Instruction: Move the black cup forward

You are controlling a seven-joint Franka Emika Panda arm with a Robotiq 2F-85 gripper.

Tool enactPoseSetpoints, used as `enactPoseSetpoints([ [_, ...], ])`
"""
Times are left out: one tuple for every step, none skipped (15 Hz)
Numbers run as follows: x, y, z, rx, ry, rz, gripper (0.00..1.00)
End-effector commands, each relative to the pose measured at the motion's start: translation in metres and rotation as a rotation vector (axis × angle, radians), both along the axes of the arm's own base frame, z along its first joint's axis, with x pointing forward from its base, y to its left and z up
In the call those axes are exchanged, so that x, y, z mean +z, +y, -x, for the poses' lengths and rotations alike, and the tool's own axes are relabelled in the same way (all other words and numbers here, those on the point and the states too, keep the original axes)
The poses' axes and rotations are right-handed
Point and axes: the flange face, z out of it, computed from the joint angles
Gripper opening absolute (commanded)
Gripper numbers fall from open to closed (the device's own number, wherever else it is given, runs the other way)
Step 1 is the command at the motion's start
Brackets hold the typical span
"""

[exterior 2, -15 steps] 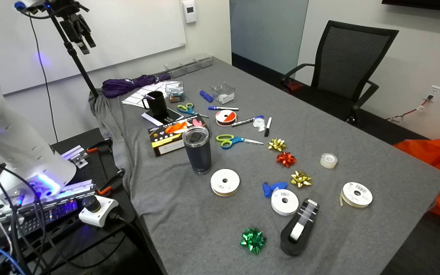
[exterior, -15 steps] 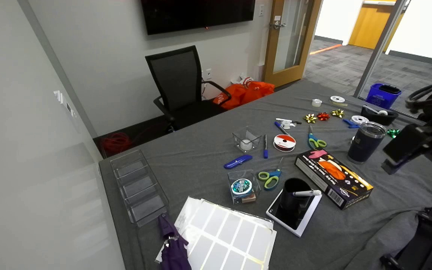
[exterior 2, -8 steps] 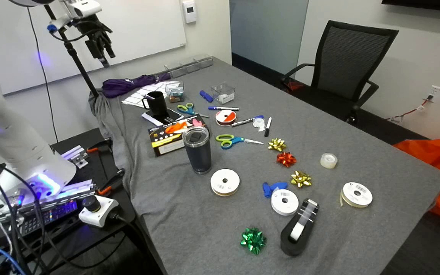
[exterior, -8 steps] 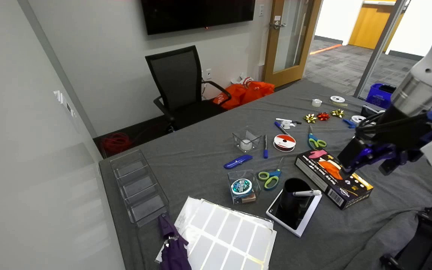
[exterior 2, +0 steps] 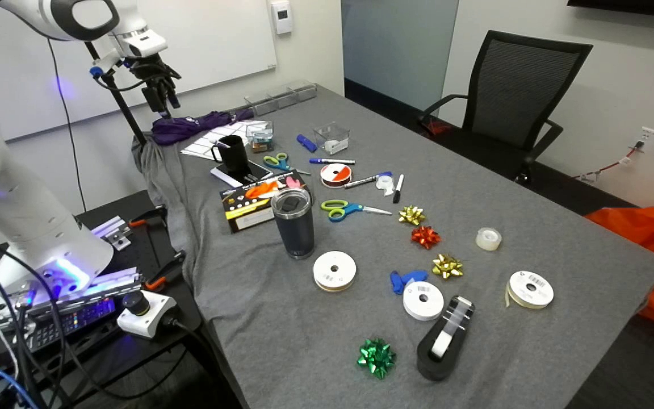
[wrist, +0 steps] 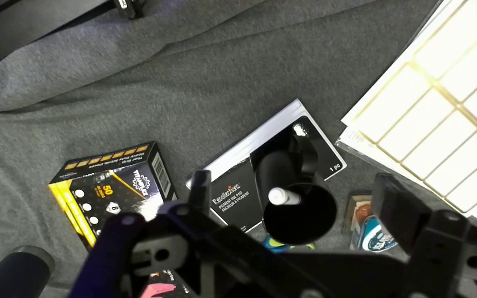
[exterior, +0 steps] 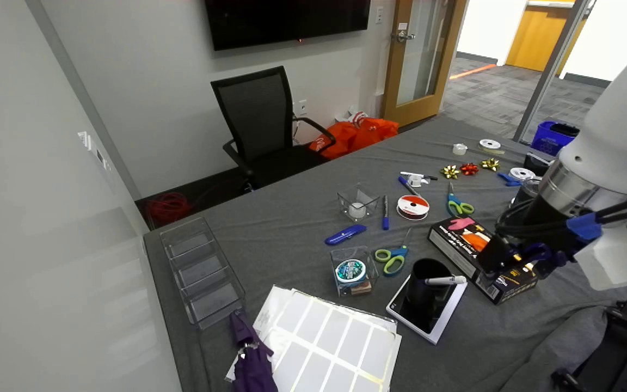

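The black cup stands upright on a black and white ink pad. It shows a handle in the wrist view and in an exterior view. A white-capped marker leans out of its mouth. My gripper is open and empty, above the table; in an exterior view its fingers show in front of the glove box, to the right of the cup. In an exterior view the gripper is up and left of the cup. In the wrist view the cup lies between the two fingertips, apart from both.
A glove box lies beside the ink pad. A dark blue lidded tumbler stands beyond it. Label sheets, a see-through box with a teal tin and green-handled scissors lie around the cup. A purple umbrella lies near the sheets.
The gripper and arm have moved down and closer to the cup: leftward in one exterior view, rightward in another. The cup and the table objects have not moved.
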Motion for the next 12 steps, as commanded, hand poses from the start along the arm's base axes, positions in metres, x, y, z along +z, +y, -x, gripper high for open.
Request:
enactPoseSetpoints([
  [-0.024,0.004,-0.009,0.009,-0.031,0.003,1.00],
  [-0.029,0.004,-0.011,0.011,-0.062,0.005,1.00],
  [-0.012,0.002,-0.007,0.011,-0.034,0.006,1.00],
  [-0.016,0.003,-0.008,0.009,-0.035,0.007,1.00],
  [-0.017,0.003,-0.008,0.009,-0.033,0.006,1.00],
  [-0.016,0.002,-0.008,0.008,-0.036,0.006,1.00],
  [-0.015,0.003,-0.008,0.008,-0.038,0.005,1.00],
  [-0.014,0.003,-0.008,0.009,-0.040,0.005,1.00],
  [-0.017,0.004,-0.008,0.016,-0.074,0.013,1.00],
  [-0.023,0.007,-0.008,0.029,-0.105,0.029,1.00],
  [-0.033,0.011,-0.008,0.042,-0.147,0.041,1.00],
  [-0.042,0.016,-0.008,0.053,-0.171,0.058,1.00],
])
